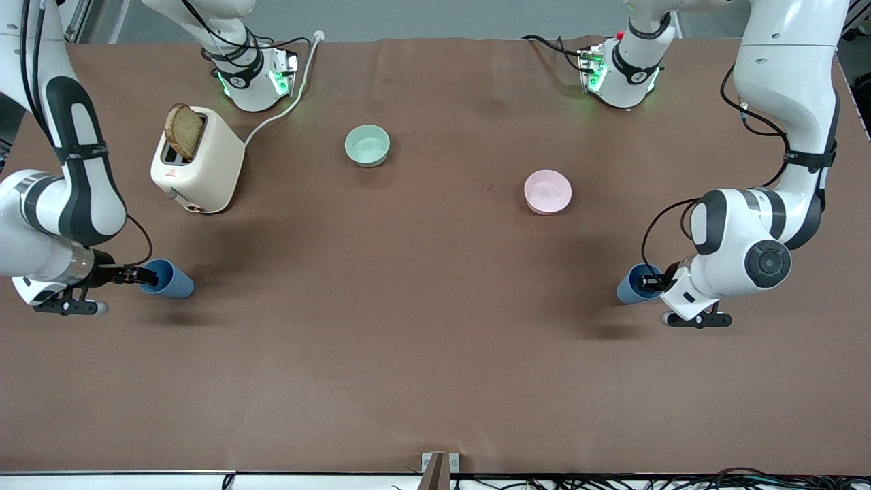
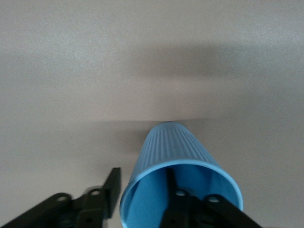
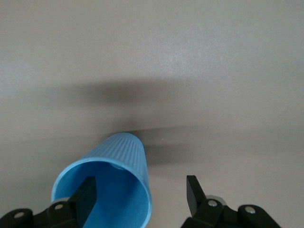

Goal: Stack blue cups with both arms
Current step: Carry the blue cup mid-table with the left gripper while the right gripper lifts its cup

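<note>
Two blue cups stand upright on the brown table. One cup (image 1: 173,280) is at the right arm's end, its mouth toward my right gripper (image 1: 144,275). In the right wrist view my right gripper (image 3: 140,192) is open, with one finger inside the cup (image 3: 123,152) and the other outside its wall. The other cup (image 1: 629,286) is at the left arm's end. My left gripper (image 1: 652,282) is at its mouth. In the left wrist view my left gripper (image 2: 142,190) is open, straddling the rim of the cup (image 2: 173,147) with one finger inside.
A cream toaster (image 1: 201,170) holding a slice of bread (image 1: 184,131) stands near the right arm's base, its white cable running to the table's edge. A pale green bowl (image 1: 367,145) and a pink bowl (image 1: 548,192) sit mid-table, farther from the front camera than the cups.
</note>
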